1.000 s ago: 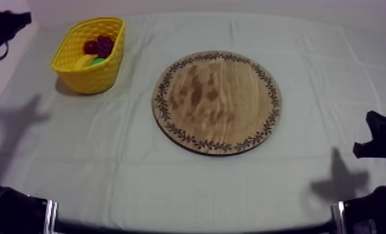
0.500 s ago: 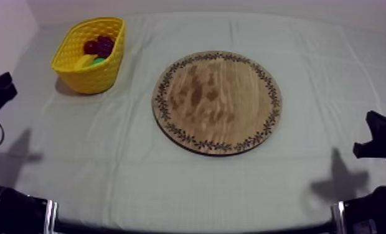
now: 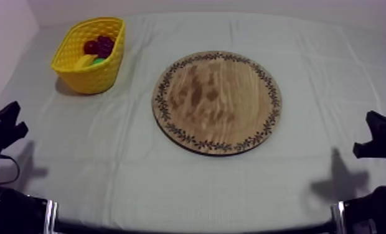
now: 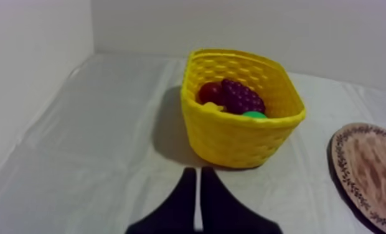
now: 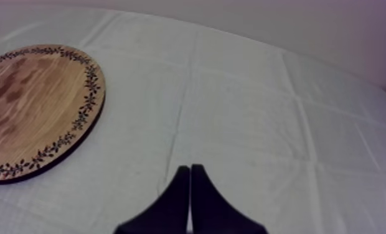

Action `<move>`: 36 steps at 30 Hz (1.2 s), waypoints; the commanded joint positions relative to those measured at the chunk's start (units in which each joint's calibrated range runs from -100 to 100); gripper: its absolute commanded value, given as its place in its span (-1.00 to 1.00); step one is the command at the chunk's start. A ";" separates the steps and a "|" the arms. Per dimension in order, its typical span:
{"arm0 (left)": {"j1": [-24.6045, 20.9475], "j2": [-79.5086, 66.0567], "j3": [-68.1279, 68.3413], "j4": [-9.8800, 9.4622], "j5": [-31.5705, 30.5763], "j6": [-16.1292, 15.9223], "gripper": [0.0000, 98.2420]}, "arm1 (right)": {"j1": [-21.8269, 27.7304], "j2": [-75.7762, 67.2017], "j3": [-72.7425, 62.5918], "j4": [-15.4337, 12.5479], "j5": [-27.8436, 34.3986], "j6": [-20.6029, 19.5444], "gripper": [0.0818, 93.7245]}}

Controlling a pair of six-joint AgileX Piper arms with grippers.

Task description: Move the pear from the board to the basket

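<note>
On the tabletop (image 3: 139, 180) the largest thing is the round wooden board (image 3: 216, 102); its face is bare and no fruit lies on it. Well apart from it, toward the far left corner, stands the yellow basket (image 3: 93, 78), upright and holding several fruits. The left claw (image 4: 195, 169) hangs low in front of the basket, not touching it; its two fingers lie together as a narrow wedge with nothing between them. The right claw (image 5: 189, 167) is over the bare cloth beside the board; it is closed in the same way and carries nothing. Inside the basket you can see a bunch of grapes (image 4: 240, 98), a small red fruit (image 4: 211, 92) just beside it, and a yellow piece (image 3: 83, 61) that is maybe the banana. Against the near wall is the pear (image 4: 254, 114), of which only a green top shows; I judge it to be the pear by its colour. So in my judgement the task is done: the pear is off the board and in the basket; both claws are free, and nothing seems left to move.
</note>
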State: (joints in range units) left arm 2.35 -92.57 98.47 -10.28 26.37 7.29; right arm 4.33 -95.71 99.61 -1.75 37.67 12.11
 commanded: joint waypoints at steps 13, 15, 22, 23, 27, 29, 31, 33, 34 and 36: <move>-1.03 -7.05 0.87 7.58 8.19 -8.72 -1.00 | -0.04 -0.05 0.05 0.02 -0.01 -0.02 -0.99; -1.14 -7.11 0.81 7.55 8.36 -9.27 -1.00 | 0.00 -0.05 0.05 0.02 -0.01 -0.02 -0.99; -1.97 -7.17 0.75 7.55 8.54 -9.36 -1.00 | 0.03 -0.05 0.05 0.02 -0.01 -0.02 -0.99; -2.01 -7.17 0.75 7.61 8.54 -9.45 -1.00 | 0.03 -0.05 0.05 0.02 -0.01 -0.02 -0.99; -2.07 -7.17 0.75 7.73 8.55 -9.88 -1.00 | 0.04 -0.05 0.05 0.02 -0.01 -0.02 -0.99; -2.08 -7.17 0.75 7.74 8.55 -9.99 -1.00 | 0.04 -0.05 0.05 0.02 -0.01 -0.02 -0.99; -2.09 -7.17 0.75 7.75 8.55 -10.26 -1.00 | 0.04 -0.05 0.05 0.02 -0.01 -0.02 -0.99; -2.19 -7.17 0.75 7.76 8.55 -10.61 -1.00 | 0.04 -0.05 0.05 0.02 -0.01 -0.02 -0.99; -2.27 -7.17 0.75 7.76 8.55 -10.76 -1.00 | 0.04 -0.05 0.05 0.02 -0.01 -0.02 -0.99; -2.36 -7.17 0.75 7.76 8.56 -11.05 -1.00 | 0.04 -0.05 0.05 0.02 -0.01 -0.02 -0.99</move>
State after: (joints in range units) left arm -0.03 -99.72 99.23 -2.50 34.86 -3.66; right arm 4.36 -95.71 99.61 -1.75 37.67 12.11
